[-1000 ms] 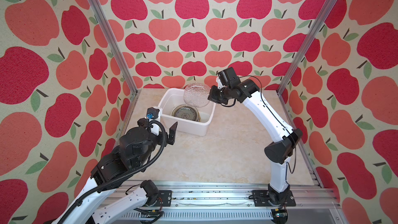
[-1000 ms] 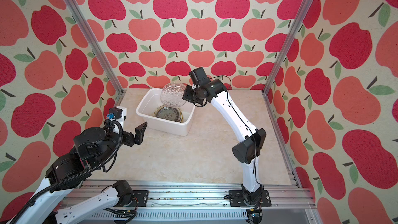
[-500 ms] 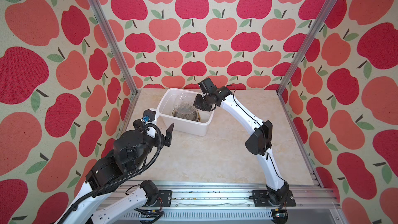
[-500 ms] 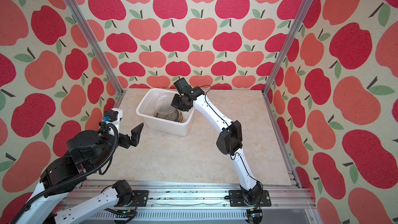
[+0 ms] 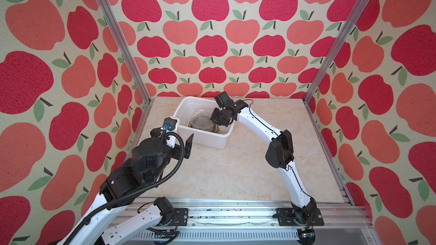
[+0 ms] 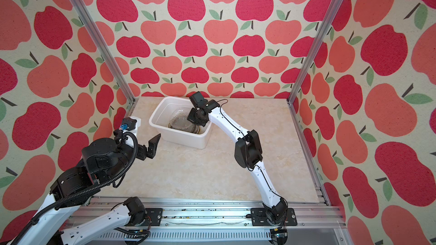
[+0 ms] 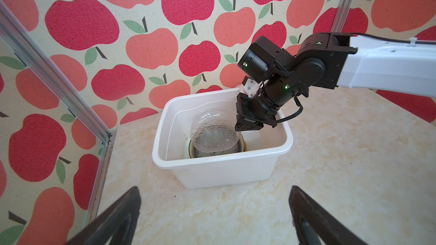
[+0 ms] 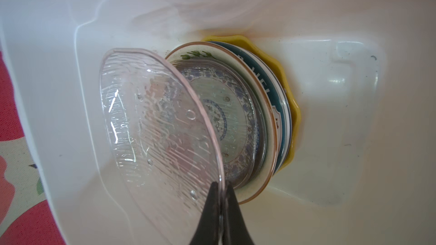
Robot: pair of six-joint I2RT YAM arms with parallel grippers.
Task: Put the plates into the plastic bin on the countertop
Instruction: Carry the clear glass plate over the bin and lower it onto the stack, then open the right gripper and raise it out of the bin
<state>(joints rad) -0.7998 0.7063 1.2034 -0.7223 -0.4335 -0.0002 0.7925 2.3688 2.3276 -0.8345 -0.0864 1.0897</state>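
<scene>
Both top views: high over the 6 o'clock edge, looking down toward 12, near-identical framing of the tabletop [image 5: 236,173]. Left wrist cam stands back facing the plastic bin [image 7: 221,168] at 11 o'clock; right wrist cam is inside it, close on the clear plate [image 8: 153,126].

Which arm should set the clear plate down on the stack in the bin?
Right. The right tool is shut on the rim of the clear plate, inside the plastic bin, holding it tilted over the stack. The left tool is open, empty, and outside the bin.
</scene>
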